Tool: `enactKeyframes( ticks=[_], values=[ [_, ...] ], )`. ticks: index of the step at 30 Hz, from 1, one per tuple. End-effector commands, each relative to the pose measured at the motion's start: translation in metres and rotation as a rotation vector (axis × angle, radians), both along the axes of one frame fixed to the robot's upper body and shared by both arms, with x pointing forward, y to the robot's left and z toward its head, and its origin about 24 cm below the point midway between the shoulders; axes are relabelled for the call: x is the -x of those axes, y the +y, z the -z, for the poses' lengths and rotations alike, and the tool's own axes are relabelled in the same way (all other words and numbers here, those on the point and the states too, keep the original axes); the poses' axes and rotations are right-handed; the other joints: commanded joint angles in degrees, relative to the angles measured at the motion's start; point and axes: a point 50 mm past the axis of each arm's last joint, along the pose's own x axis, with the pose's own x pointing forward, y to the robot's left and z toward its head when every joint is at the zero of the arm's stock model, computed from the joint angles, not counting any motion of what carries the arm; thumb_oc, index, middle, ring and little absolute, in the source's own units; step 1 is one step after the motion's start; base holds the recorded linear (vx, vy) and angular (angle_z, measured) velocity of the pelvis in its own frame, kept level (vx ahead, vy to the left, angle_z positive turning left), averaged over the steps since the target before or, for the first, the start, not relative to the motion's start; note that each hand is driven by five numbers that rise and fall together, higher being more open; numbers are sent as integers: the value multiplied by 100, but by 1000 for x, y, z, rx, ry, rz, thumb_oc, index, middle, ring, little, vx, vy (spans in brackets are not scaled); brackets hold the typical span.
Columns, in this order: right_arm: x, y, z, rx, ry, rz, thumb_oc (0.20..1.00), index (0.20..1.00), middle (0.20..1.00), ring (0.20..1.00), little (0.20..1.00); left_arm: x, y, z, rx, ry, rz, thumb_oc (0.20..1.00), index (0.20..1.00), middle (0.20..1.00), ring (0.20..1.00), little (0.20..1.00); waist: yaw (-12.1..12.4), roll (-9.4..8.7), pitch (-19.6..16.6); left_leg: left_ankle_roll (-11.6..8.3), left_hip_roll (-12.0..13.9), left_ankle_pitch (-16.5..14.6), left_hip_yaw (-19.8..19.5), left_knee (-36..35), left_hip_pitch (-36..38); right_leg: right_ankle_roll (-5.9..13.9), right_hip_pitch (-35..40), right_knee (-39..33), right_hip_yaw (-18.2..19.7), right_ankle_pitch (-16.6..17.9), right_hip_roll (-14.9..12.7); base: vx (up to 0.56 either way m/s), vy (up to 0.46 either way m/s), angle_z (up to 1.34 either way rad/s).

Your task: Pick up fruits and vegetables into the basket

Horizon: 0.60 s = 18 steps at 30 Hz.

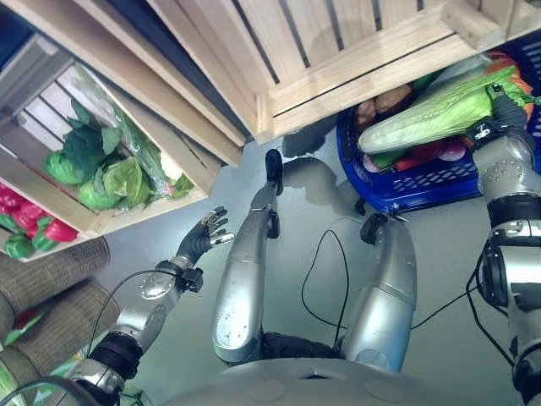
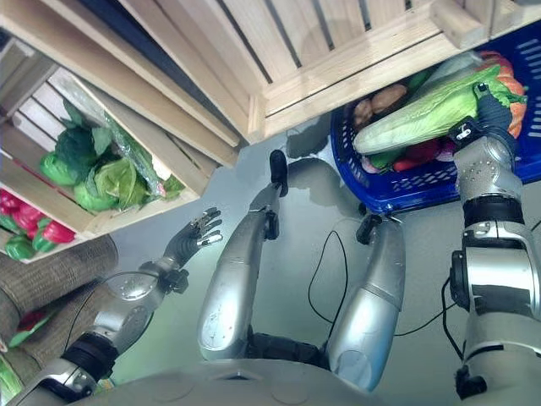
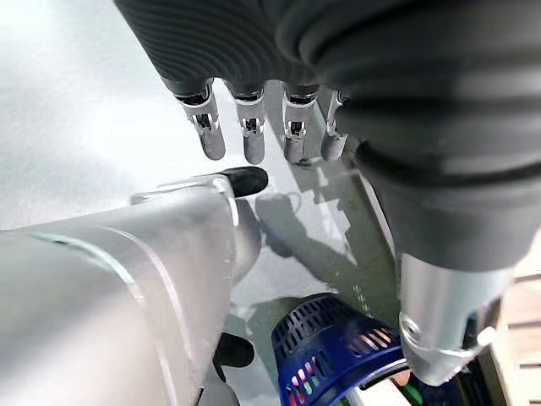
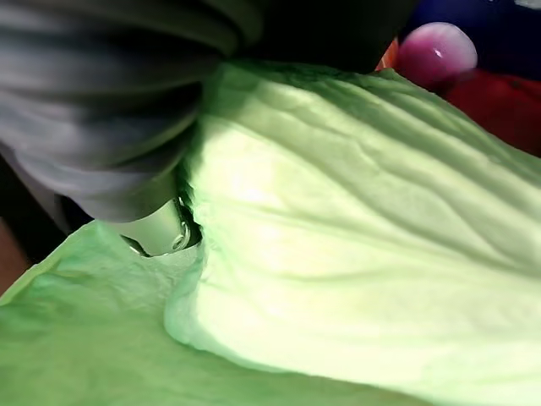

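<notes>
right hand [image 1: 507,114] fingers hidden against cabbage [image 1: 431,114] in basket [image 1: 423,188].

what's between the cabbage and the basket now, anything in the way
Only other produce. The cabbage already lies across the blue basket, on the produce inside, with the right hand at its leafy end. The left hand hangs open over the floor, away from it.

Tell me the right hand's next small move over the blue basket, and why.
Probably let go and lift clear. The right hand is on the long pale green cabbage, which already lies across the produce in the blue basket, so it seems delivered. Its grip is hidden by leaves. The left hand hangs open above the floor.
</notes>
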Motion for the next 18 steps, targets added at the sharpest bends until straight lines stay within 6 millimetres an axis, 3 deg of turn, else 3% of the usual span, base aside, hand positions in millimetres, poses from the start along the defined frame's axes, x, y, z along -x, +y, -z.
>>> enactKeyframes(
  ticks=[1, 5, 6, 7, 11, 18],
  values=[
    [25, -43, -11, 170, 120, 148, 200, 200, 200, 200, 200, 14, -22, 7, 82, 22, 52, 1000, 1000, 1000, 1000, 1000, -121, 956, -182, 267, -61, -752, -99, 862, -431, 156, -54, 214, 5, -58, 231, 8, -22, 11],
    [29, -49, -2, 171, 206, 202, 200, 200, 200, 200, 200, 13, -26, 5, 61, 13, 90, 1000, 1000, 1000, 1000, 1000, -89, 972, -182, 310, -69, -800, -156, 1008, -603, 139, -197, 336, 54, -94, 244, 4, -16, 4],
    [30, -50, 2, 157, 226, 209, 404, 404, 404, 404, 404, 13, -26, 5, 58, 12, 101, 1000, 1000, 1000, 1000, 1000, -83, 970, -182, 318, -70, -814, -167, 1041, -624, 138, -209, 356, 57, -100, 247, 3, -9, 4],
    [31, -50, 6, 144, 243, 220, 1000, 1000, 1000, 1000, 1000, 14, -26, 4, 59, 9, 109, 1000, 1000, 1000, 1000, 1000, -81, 967, -182, 329, -67, -830, -186, 1078, -643, 133, -221, 387, 68, -108, 254, 4, -14, 3],
    [36, -52, 25, 51, 272, 252, 1000, 1000, 1000, 1000, 1000, 13, -27, 2, -14, -14, 129, 1000, 1000, 1000, 1000, 1000, -70, 903, -182, 369, -60, -881, -233, 1140, -622, 153, -133, 359, 40, -94, 280, 1, -17, 0],
    [42, -53, 36, 24, 191, 349, 1000, 1000, 1000, 1000, 1000, 15, -23, 10, -8, 29, 93, 1000, 1000, 1000, 1000, 1000, -166, 784, -182, 337, -30, -833, -199, 935, -266, 201, 254, 98, -7, 15, 356, -12, 38, -1]
  ],
)
